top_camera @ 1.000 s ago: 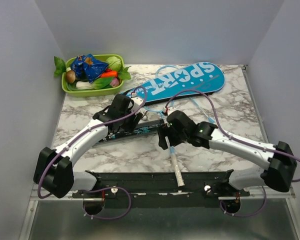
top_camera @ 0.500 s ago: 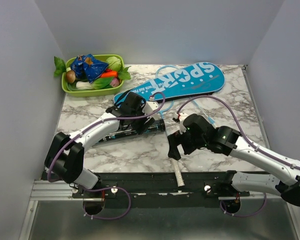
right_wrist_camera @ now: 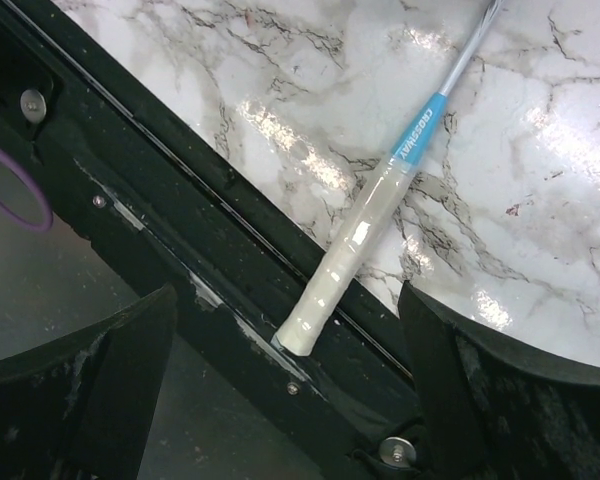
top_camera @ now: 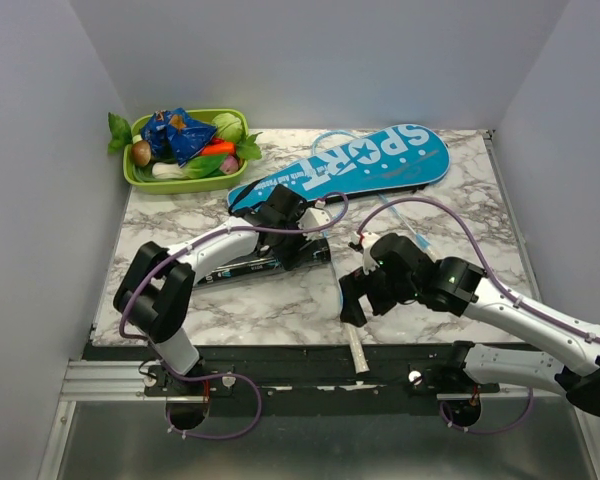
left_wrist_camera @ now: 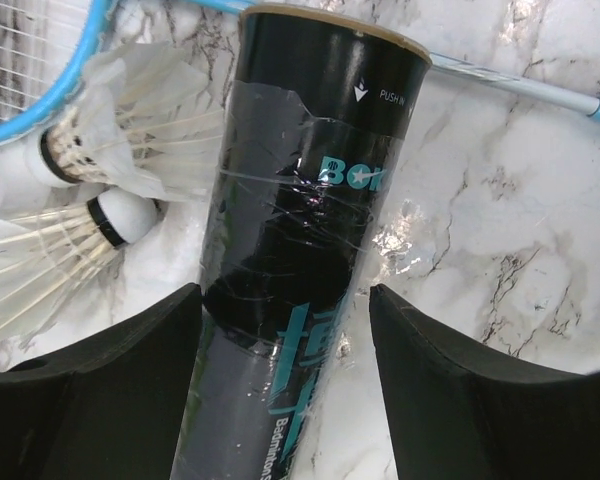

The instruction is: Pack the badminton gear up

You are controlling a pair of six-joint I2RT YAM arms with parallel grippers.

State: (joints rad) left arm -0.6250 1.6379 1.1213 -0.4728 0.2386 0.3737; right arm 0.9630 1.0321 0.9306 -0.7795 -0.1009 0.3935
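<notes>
Your right gripper (right_wrist_camera: 288, 310) hangs over the near racket (right_wrist_camera: 365, 235), jaws wide apart and empty. In the right wrist view the grip sits straight below the gap. Its long axis runs lower left to upper right, so it lies at a slant to the closing line, not square across it. The white butt overhangs the black rail (right_wrist_camera: 180, 215) at the table edge. The right arm is the nearer one for this pick. You'd likely want some wrist twist before closing.

Your left gripper (top_camera: 302, 228) is at frame centre in the top view, straddling the tube (left_wrist_camera: 290, 250). The tube's axis runs straight up the left wrist view, cap end at the top. In the top view it goes lower left to upper right. The fingers (left_wrist_camera: 110, 400) sit v. close on both sides, but you can't tell whether they're pressing or just bracketing it.

Count:
- 1 tube.
- 2 shuttlecocks (left_wrist_camera: 100, 200), just left of the tube, only the lower one's cork end towards it.
- 2 rackets, the second racket (top_camera: 410, 230) showing its shaft right of centre.
- 1 cover (top_camera: 350, 165), upper centre.
- 1 tray (top_camera: 140, 178), upper left, not yours to pack.
</notes>
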